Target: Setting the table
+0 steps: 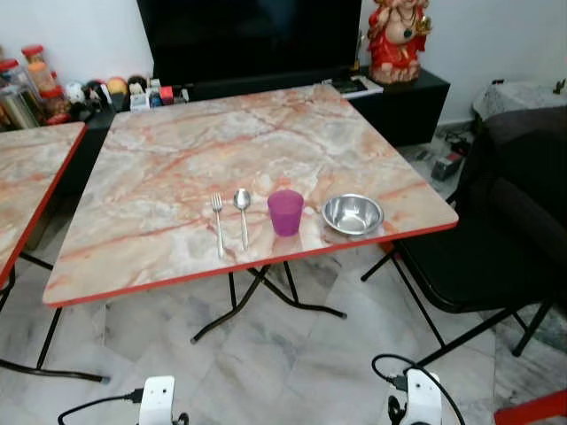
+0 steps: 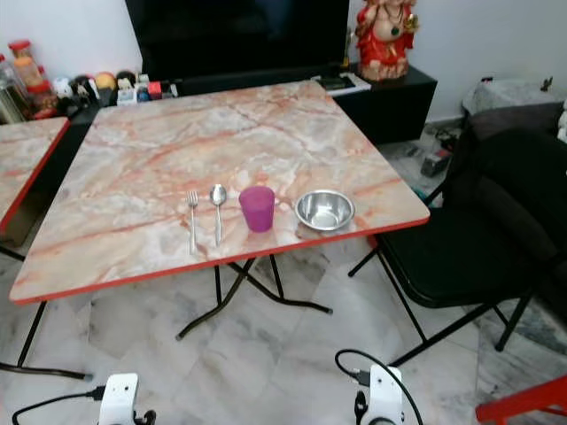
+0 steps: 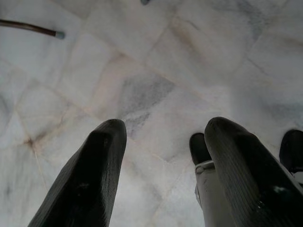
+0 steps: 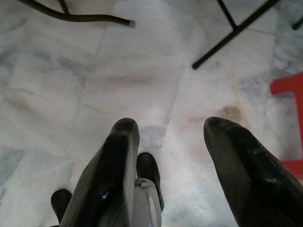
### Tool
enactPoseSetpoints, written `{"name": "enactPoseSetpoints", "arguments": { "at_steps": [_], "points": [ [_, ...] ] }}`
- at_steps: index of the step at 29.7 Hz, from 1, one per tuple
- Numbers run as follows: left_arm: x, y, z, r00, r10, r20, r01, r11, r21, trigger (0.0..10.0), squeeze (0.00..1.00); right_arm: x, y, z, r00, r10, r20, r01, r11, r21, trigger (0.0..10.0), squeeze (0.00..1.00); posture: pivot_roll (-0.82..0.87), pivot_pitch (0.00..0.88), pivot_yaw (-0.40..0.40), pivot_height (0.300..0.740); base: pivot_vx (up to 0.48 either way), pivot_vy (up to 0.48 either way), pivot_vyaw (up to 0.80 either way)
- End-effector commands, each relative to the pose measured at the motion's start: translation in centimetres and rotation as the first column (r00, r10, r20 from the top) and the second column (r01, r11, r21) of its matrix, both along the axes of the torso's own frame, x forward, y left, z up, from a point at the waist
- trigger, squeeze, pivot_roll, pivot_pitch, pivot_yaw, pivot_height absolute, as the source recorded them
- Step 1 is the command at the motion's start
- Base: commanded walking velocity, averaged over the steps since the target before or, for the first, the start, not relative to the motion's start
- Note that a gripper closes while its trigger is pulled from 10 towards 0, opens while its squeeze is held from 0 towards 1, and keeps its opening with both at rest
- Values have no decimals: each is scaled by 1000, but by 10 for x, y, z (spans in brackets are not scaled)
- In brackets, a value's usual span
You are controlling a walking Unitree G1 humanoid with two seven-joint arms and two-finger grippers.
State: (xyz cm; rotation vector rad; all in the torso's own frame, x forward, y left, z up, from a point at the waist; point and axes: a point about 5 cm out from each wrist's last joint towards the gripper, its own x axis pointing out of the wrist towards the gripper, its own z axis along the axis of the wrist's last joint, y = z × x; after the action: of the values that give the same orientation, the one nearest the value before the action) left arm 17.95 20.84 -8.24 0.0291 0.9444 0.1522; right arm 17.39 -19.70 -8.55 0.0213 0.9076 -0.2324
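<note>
Fork (image 1: 218, 223), spoon (image 1: 242, 212), cup (image 1: 285, 212), bowl (image 1: 353, 214) in row near front edge of surface (image 1: 177, 150).

My left jaws (image 3: 161, 156) and right jaws (image 4: 170, 156) hang over floor, spread wide, empty.

Cutlery thin, flat, slippery: pinch mid-handle. Cup light plastic, likely: grip sides. Bowl steel, slick: take by rim.

Down at the six o'clock edge of my head view I see my two white, boxy wrist housings, the left one (image 1: 158, 398) at about seven o'clock and the right one (image 1: 422, 396) at about five, each with a small dark round port on its face and a thin black cable looping out sideways from a black plug. Through the left wrist camera, my left gripper (image 3: 163, 130) is two long, matte black fingers (image 3: 90, 184) with rounded tips and a fine ribbed texture, a person's light trouser leg and dark shoe showing beyond one of them. My right gripper (image 4: 171, 126) looks the same: thick black tapered fingers (image 4: 246, 165), slightly scuffed and glossy in spots, with a person's pale trouser leg and dark shoes showing beyond them.
</note>
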Motion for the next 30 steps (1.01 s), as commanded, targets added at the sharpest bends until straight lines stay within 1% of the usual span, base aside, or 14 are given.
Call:
{"name": "enactPoseSetpoints", "arguments": {
  "at_steps": [1,7,12,18,24,27,30],
  "points": [
    [-2,2,-1,1000,6,-14,-6,1000,8,10000,0,4,4,1,1000,27,13,-27,1000,3,10000,0,-43,0,61,740,296,0,0],
    [-1,2,0,1000,5,-11,-5,1000,9,10000,0,5,4,2,998,61,14,-61,998,-4,10000,0,-41,0,61,740,300,0,0],
    [0,2,0,1000,5,-8,-5,1000,9,10000,0,4,5,1,999,34,16,-34,999,14,10000,0,-41,0,61,740,304,0,0],
    [0,2,0,1000,4,-6,-3,1000,10,10000,0,4,5,1,999,46,10,-46,999,9,10000,0,-41,0,61,740,307,0,0],
    [1,1,0,1000,7,-2,-7,1000,3,10000,0,4,5,1,999,52,7,-52,999,14,10000,0,-44,0,60,740,0,0,0],
    [0,1,0,1000,7,-5,-7,1000,1,10000,0,4,4,1,998,69,-2,-69,998,1,10000,0,-48,0,60,740,0,0,0],
    [-1,1,-1,1000,7,-9,-7,1000,1,10000,0,4,4,1,999,49,-6,-49,999,-1,10000,0,-57,0,62,740,0,0,0]
  ]
}}
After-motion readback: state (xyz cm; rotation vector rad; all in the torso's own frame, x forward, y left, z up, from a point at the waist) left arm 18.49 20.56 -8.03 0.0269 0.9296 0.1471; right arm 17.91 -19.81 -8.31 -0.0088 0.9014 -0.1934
